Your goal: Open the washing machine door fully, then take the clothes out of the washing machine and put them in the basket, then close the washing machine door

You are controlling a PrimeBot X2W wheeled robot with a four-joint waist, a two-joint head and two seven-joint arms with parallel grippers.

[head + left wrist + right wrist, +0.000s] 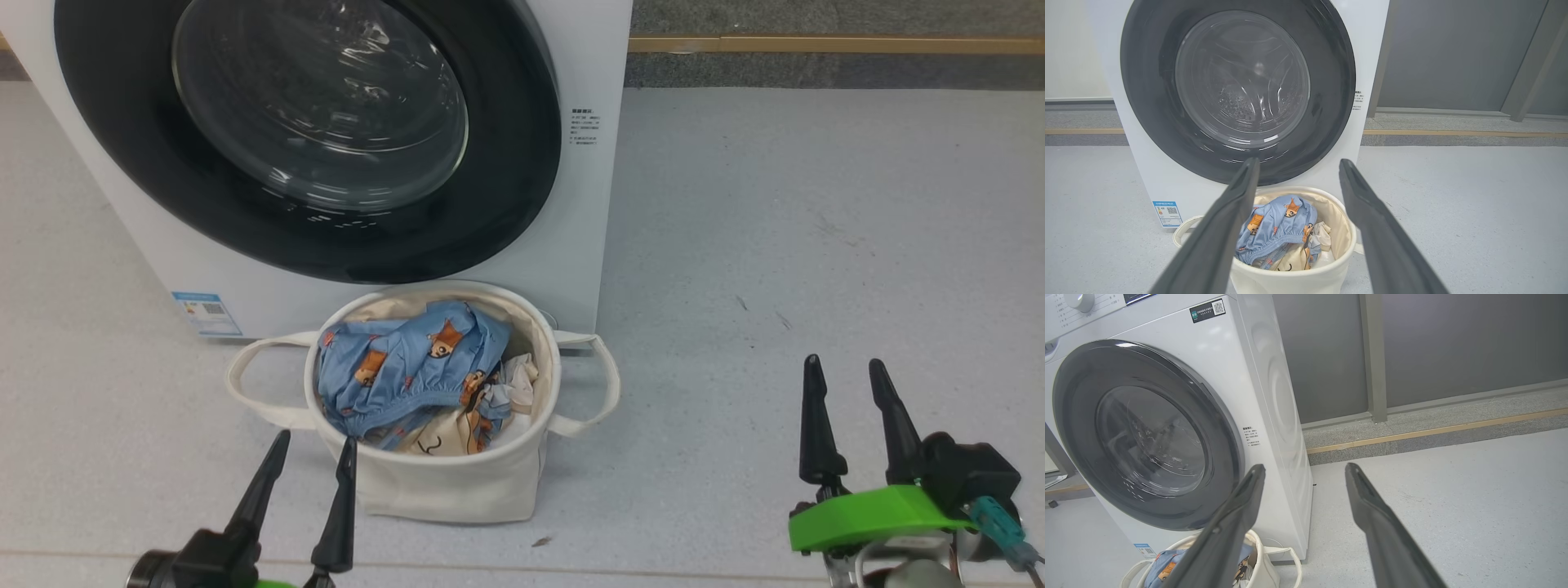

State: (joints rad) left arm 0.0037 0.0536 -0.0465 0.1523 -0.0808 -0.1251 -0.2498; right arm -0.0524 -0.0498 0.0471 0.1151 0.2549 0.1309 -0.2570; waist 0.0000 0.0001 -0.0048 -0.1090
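The white washing machine point(588, 204) stands ahead with its round black-ringed door point(310, 139) shut flat against the front; through the glass, the steel drum point(1237, 102) appears. The cream basket point(449, 482) sits on the floor right before the machine. Inside it lie the clothes point(408, 367), light blue and cream with orange bears. My left gripper point(317, 438) hovers open at the basket's near rim, nothing between its fingers. My right gripper point(845, 366) stands open and empty over bare floor to the right. In the left wrist view the left gripper point(1297, 161) points at the basket point(1339, 241) and door point(1147, 102).
Grey speckled floor point(816, 245) spreads to the right of the machine. A raised grey kerb with a yellow strip point(816, 45) runs along the back below a grey wall point(1433, 343). A blue label point(208, 314) marks the machine's lower left corner.
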